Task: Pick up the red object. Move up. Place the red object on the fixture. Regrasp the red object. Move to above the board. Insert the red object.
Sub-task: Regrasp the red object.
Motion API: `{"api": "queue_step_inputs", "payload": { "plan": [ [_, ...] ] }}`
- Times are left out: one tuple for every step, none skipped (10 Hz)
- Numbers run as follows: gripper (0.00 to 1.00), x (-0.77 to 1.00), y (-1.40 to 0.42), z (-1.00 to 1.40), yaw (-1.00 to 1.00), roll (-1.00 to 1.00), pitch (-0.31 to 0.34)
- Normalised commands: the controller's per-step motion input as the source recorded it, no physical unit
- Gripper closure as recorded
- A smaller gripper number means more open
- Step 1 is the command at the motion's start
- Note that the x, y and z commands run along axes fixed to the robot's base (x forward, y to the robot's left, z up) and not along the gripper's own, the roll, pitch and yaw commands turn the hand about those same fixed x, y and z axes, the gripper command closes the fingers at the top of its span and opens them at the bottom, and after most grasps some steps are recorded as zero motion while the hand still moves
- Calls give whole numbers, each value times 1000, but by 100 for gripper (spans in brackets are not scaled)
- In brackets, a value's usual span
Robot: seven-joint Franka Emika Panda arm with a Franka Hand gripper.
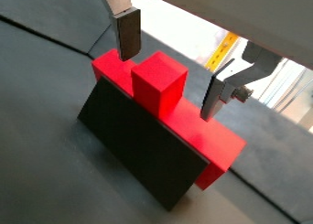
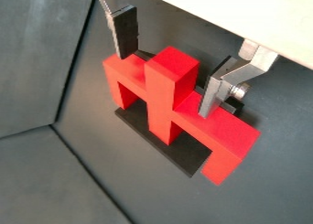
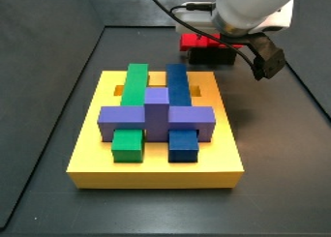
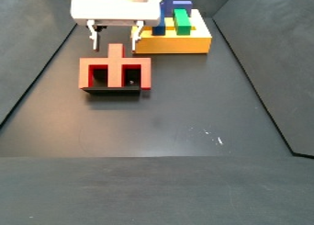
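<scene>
The red object [image 1: 162,92] is a bright red cross-shaped block that rests on the dark fixture [image 1: 132,147]. One stub points up toward the gripper. It shows in both wrist views [image 2: 171,92] and both side views [image 4: 117,71] [image 3: 196,40]. My gripper [image 1: 171,65] is open just above it. Its two fingers [image 1: 126,34] stand on either side of the upright stub, with a gap on each side. In a side view the gripper [image 4: 117,32] hangs over the fixture [image 4: 117,90], next to the yellow board [image 4: 172,45].
The yellow board [image 3: 155,171] carries green [image 3: 134,84], blue [image 3: 177,84] and purple [image 3: 157,117] blocks. It lies beside the fixture [image 3: 210,57]. Raised dark walls border the floor on both sides [image 4: 31,73].
</scene>
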Motion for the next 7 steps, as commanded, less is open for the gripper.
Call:
{"api": "queue_step_inputs", "payload": {
  "plan": [
    [0,0,20,-160,0,-94,0],
    [0,0,0,-129,0,23,29],
    [0,0,0,-114,0,43,3],
    [0,0,23,-94,0,31,0],
    [0,0,60,-23,0,0,0],
    [0,0,91,0,0,-129,0],
    [0,0,54,0,0,-126,0]
  ]
}}
